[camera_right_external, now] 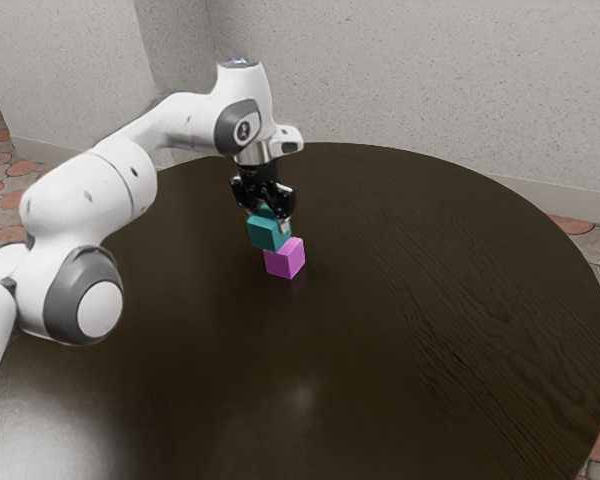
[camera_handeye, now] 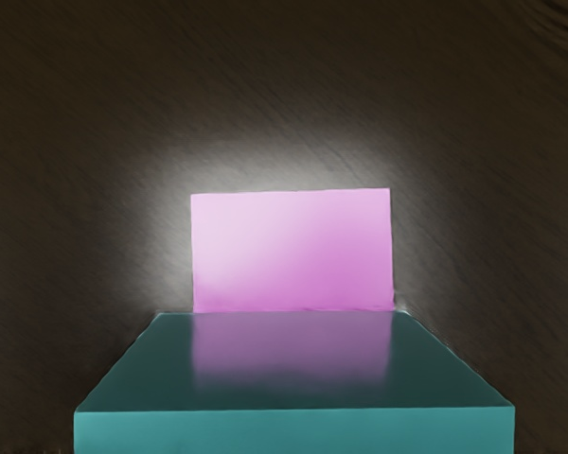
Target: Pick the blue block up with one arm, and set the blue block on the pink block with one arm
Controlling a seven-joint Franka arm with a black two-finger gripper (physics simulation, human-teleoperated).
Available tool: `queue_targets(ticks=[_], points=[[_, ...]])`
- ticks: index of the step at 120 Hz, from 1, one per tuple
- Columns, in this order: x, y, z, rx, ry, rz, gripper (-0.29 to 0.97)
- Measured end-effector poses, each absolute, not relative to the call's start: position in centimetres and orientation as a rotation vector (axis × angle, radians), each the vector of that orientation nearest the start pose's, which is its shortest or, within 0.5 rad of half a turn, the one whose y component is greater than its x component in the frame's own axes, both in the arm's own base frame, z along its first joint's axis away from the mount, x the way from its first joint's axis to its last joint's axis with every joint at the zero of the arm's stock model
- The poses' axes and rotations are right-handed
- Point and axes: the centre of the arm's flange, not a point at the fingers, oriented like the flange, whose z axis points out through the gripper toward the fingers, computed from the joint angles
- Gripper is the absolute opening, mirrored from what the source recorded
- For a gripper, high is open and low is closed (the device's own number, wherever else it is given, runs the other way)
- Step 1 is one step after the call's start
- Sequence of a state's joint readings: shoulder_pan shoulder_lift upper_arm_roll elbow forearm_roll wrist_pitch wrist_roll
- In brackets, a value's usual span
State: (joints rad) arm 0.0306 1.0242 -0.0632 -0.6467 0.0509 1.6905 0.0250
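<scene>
The blue block, teal in colour, hangs in my gripper, whose black fingers are shut on it from two sides. It sits just above and a little toward the exterior view's left of the pink block, which rests on the dark round table. I cannot tell whether the two blocks touch. In the wrist view the blue block fills the space under my hand, and the pink block shows beyond it on the table.
The round wooden table has wide bare surface all around the blocks. Its edge curves along the exterior view's right and far side. A pale wall and tiled floor lie behind.
</scene>
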Motion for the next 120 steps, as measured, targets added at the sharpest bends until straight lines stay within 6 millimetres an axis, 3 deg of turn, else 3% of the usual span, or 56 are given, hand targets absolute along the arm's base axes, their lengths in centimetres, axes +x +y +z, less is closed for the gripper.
queue_targets(ticks=[60, 112, 120], points=[[80.4, 1.1, 34.7, -3.145, 0.048, -0.098, 0.33], [80.8, 1.0, 35.4, -3.142, 0.054, -0.167, 0.34], [80.9, 0.8, 35.4, -3.151, 0.058, -0.171, 0.41]])
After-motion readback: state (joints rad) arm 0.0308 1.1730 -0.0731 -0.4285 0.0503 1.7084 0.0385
